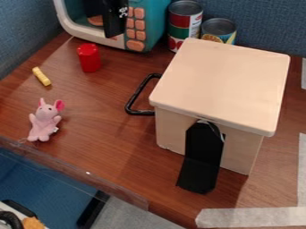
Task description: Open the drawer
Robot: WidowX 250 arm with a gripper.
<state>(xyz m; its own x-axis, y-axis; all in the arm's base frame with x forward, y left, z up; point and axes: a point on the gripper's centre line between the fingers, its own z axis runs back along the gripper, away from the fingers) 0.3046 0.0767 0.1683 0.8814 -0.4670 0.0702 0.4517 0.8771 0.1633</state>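
Observation:
My gripper (pixel 112 19) is at the top edge, left of centre, in front of the toy microwave; only its lower dark part shows. Well below it and to its right stands the pale wooden drawer box (pixel 221 85). A black handle (pixel 138 95) sticks out from the box's left side, apart from the gripper. The drawer's face is hidden under the overhanging lid, so how far it stands out cannot be told.
A teal and white microwave (pixel 147 27) and two cans (pixel 184 22) stand behind. Left of the box are a red piece (pixel 89 57), a yellow stick (pixel 42 76) and a pink plush (pixel 44 120). A black bracket (pixel 203 156) stands against the box's near side.

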